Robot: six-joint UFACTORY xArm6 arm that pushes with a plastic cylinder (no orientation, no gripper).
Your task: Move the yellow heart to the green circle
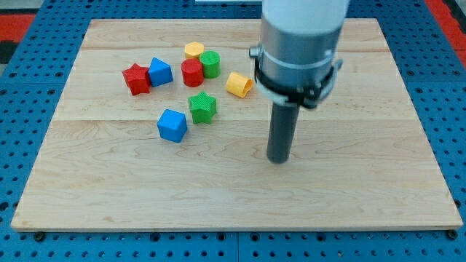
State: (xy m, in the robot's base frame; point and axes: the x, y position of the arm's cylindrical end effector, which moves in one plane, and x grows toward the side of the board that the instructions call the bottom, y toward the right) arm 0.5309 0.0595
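The yellow heart [238, 84] lies on the wooden board [364, 189], just left of the arm's grey body. The green circle [211, 64] stands up and to the left of it, a short gap away, touching a red cylinder [192, 73]. My tip [277, 160] rests on the board below and to the right of the yellow heart, well apart from every block.
A yellow hexagon-like block [194, 50] sits above the red cylinder. A red star [136, 78] and a blue block [160, 71] lie at the left. A green star [202, 107] and a blue cube [172, 124] lie below the cluster.
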